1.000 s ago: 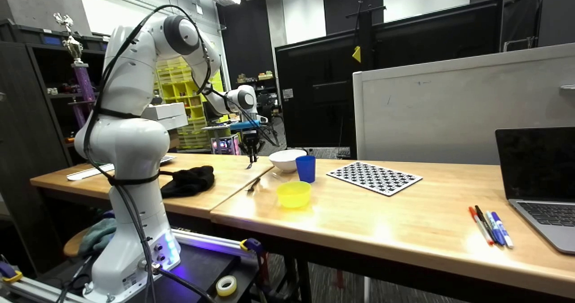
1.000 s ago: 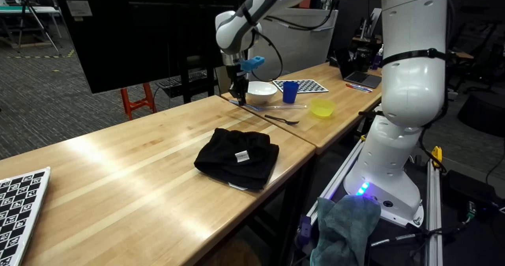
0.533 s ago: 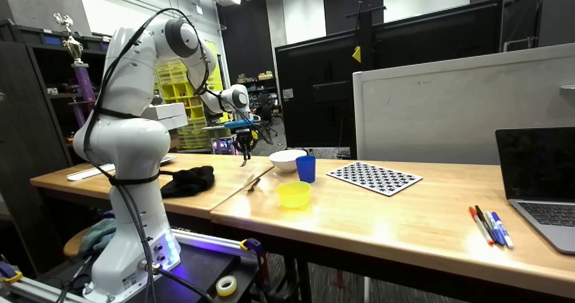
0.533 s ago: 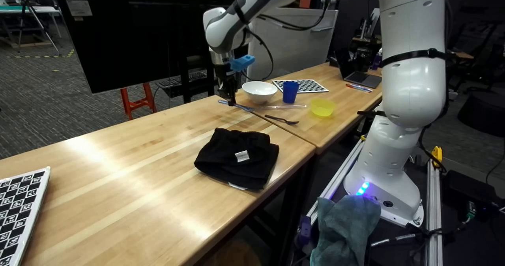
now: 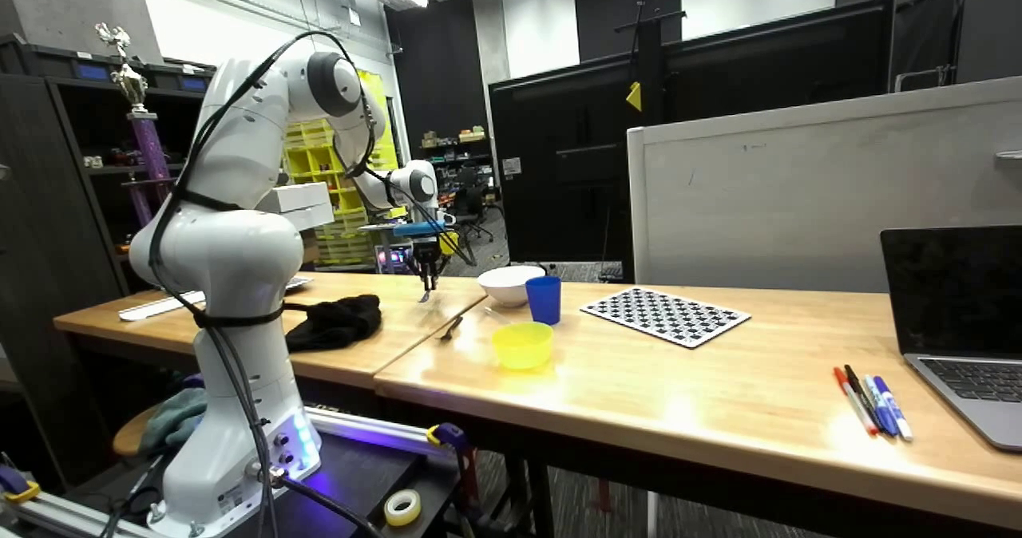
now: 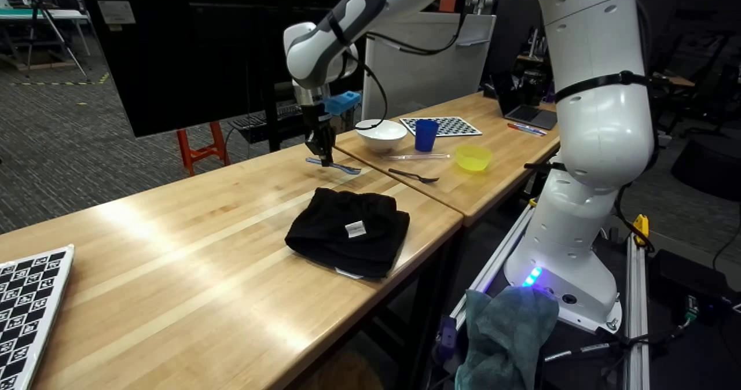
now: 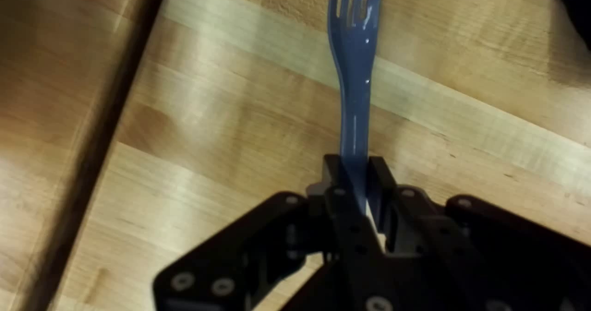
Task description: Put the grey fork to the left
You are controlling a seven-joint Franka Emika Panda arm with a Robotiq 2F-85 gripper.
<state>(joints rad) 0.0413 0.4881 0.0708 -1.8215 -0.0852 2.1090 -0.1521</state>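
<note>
Currently your claw (image 7: 354,170) is closed on the grey fork (image 7: 355,66), pinching it by the handle with the tines free. In both exterior views you have it over the left surface (image 6: 191,216), left of the white bowl (image 6: 381,136) and on the far side of the black cloth (image 6: 341,251); whether it touches the surface, you cannot tell.

In an exterior view, the fork (image 6: 343,168) lies between the fingertips of the gripper (image 6: 327,162). From the fork: cloth (image 6: 341,251) at 6 o'clock, on the nearer table (image 6: 173,251); second fork (image 6: 412,175) at 3 o'clock and bowl (image 6: 381,138) at 2 o'clock, both on the adjoining table (image 6: 503,132). From the cup (image 6: 426,136): bowl at 9 o'clock; second bowl (image 6: 473,158) at 4 o'clock.
</note>
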